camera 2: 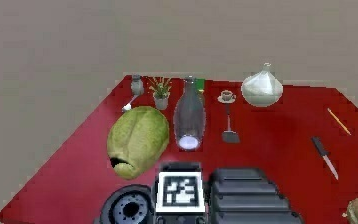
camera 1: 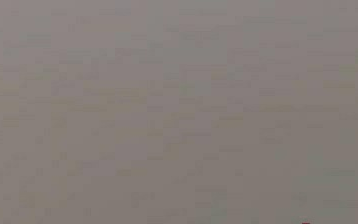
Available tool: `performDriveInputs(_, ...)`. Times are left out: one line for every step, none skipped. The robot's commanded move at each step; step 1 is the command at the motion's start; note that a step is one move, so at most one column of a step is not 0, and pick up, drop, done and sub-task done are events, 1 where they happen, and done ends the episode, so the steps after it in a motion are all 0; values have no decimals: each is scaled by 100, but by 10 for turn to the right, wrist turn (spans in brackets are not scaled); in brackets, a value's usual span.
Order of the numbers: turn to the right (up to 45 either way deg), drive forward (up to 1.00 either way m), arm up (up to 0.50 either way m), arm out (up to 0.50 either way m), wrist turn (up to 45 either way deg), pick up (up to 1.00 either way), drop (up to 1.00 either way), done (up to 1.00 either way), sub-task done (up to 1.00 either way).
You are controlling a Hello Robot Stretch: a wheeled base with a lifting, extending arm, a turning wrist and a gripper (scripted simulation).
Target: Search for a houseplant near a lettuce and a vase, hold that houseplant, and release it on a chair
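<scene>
The potted houseplant (camera 2: 161, 92) stands near the red surface's (camera 2: 287, 140) far edge, behind the lettuce (camera 2: 139, 140) and just beside a tall glass bottle (camera 2: 190, 115); whether the jaws are apart or together cannot be told.

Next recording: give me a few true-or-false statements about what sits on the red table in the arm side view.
1. The table has a red top. True.
2. The houseplant stands on the floor. False: it stands on the table, near its far edge.
3. The lettuce lies lower in the picture than the houseplant. True.
4. The white vase lies tipped over. False: it stands upright.
5. A knife lies toward the view's right. True.
</scene>
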Motion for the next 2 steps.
performDriveInputs(0,0,0,48,0,0,0,0,0)
performDriveInputs(0,0,0,0,450,0,0,0,0)
